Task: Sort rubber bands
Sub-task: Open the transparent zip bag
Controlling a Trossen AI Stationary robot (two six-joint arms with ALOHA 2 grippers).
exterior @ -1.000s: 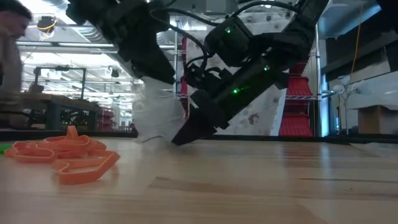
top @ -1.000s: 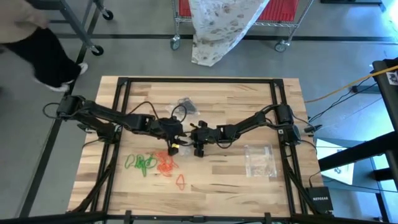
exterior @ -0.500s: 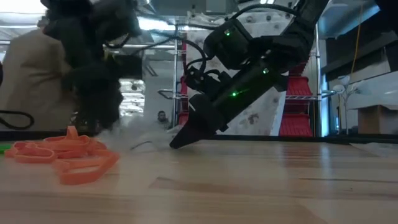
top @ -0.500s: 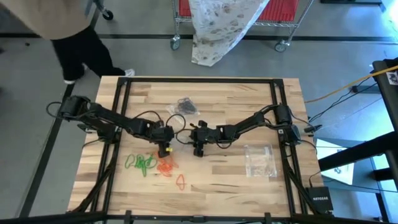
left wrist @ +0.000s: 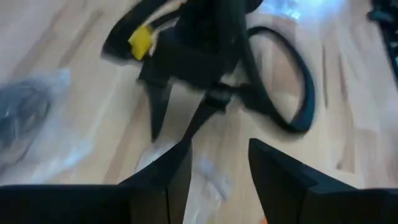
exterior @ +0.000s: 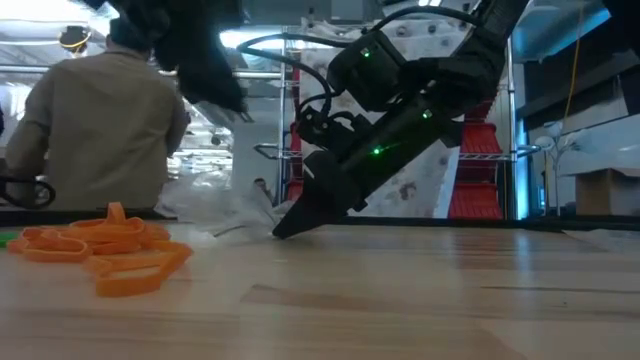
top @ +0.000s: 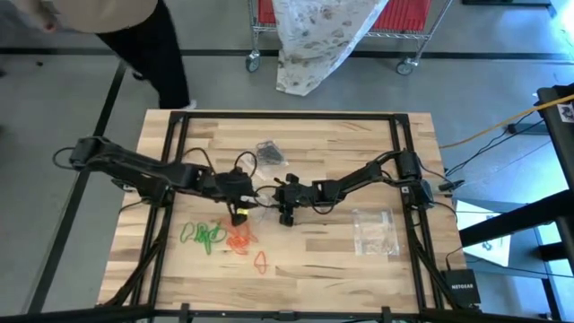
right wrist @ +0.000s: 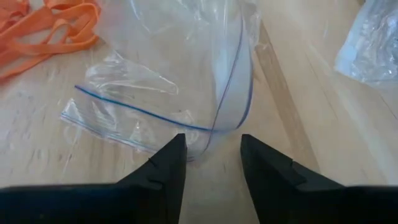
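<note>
- High view: both arms meet near the middle of the tabletop, the left gripper just above the orange bands, the right gripper a little to its right
- Green bands lie in a small heap beside the orange ones, on their left; a single orange loop lies apart, nearer the front edge
- Black bands sit in a clear bag toward the far side of the tabletop, well apart from the coloured heaps
- Another clear bag lies on the right side, beside the right arm's base
- Right wrist view: the right jaws stand apart, with an open clear bag lying on the wood just ahead of the fingers, its blue zip line showing; orange bands lie beyond it
- Left wrist view: the left jaws stand apart with nothing between the fingers; the right gripper points down at the wood ahead, crumpled clear plastic below it
- Low view: the right gripper tilts down with its tip at the tabletop, and the orange bands are piled at the left
- A person in a tan top stands beyond the far edge
</note>
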